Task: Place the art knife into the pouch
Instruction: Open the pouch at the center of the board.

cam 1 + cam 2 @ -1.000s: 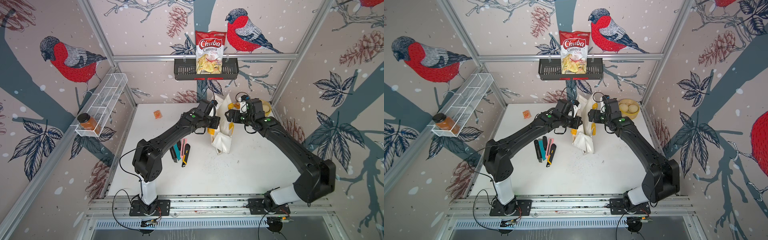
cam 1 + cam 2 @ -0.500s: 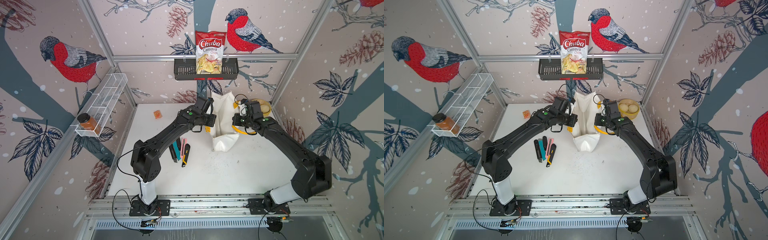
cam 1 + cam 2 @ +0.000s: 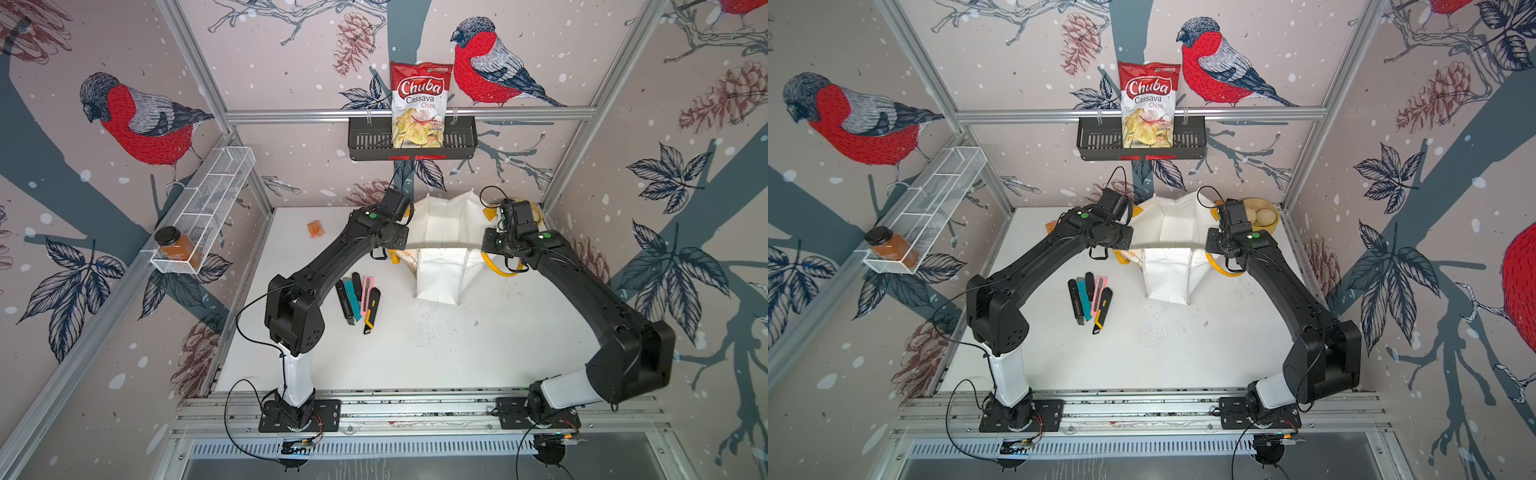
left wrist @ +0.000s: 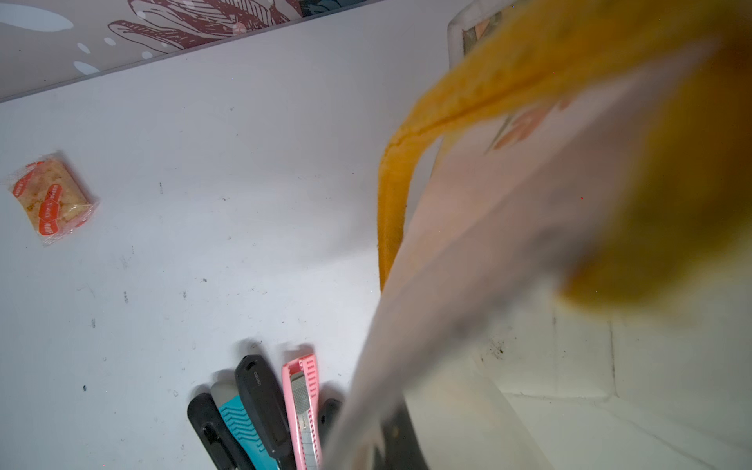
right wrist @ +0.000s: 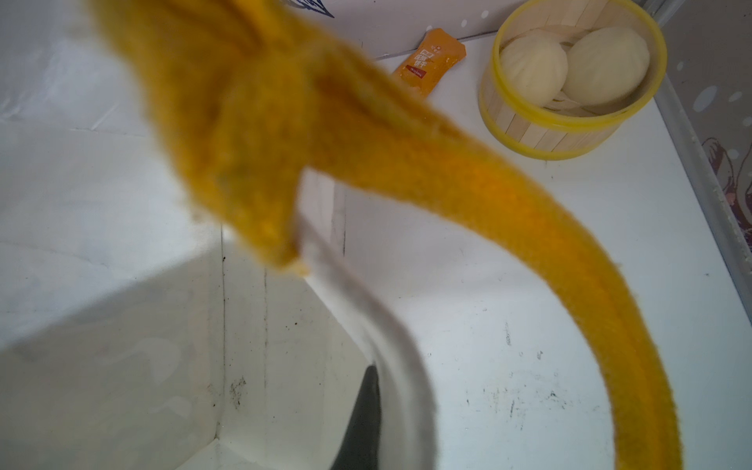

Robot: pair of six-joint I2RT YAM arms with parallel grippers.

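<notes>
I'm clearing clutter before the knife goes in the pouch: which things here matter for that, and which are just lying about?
For the job: pouch, row of knives.
Lying about: chips bag, jar, snack packet, steamer of buns, orange sachet.

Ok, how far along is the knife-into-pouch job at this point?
Done: the pouch stands open, its mouth spread wide. In hand: the left pincer and right pincer are each shut on a side of its rim. Left: all five knives lie in a row on the table; none is picked up or in the pouch.
</notes>
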